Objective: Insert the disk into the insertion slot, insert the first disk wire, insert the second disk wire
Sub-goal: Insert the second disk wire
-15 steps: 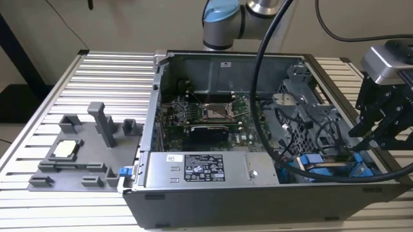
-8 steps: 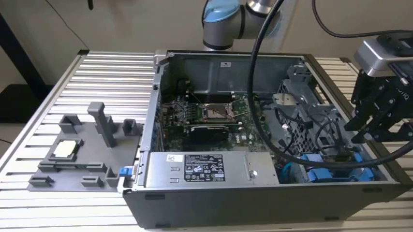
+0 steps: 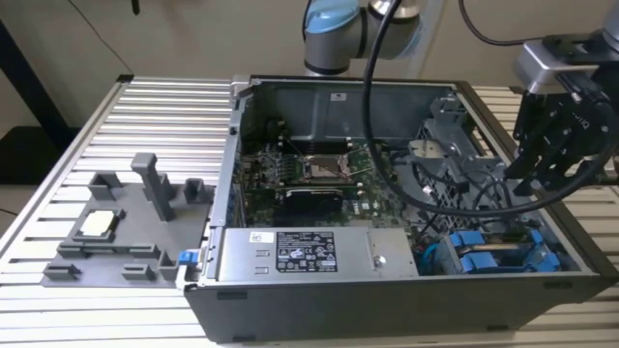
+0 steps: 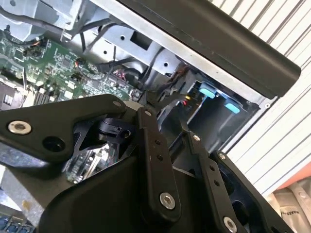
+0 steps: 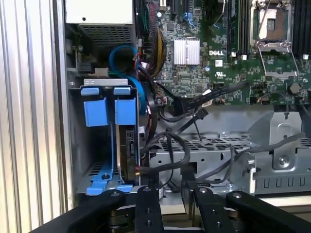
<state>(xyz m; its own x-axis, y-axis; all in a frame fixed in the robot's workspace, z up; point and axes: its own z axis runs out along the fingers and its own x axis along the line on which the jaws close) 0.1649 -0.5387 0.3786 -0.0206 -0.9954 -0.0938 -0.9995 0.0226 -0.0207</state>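
Disk (image 5: 125, 109) in insertion slot (image 5: 77, 145), apart from jaws; jaws' spread: part open.

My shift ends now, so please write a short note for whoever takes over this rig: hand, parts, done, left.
Hand: over the case's side on the exterior view's right, holding nothing that I can see.
Disk: in the insertion slot of the drive cage, beside a second blue carrier.
Done: disk insertion, as it looks.
Left: the wires. One dark wire ends at the disk, plugged or not I cannot tell; a black connector lies loose over the board.
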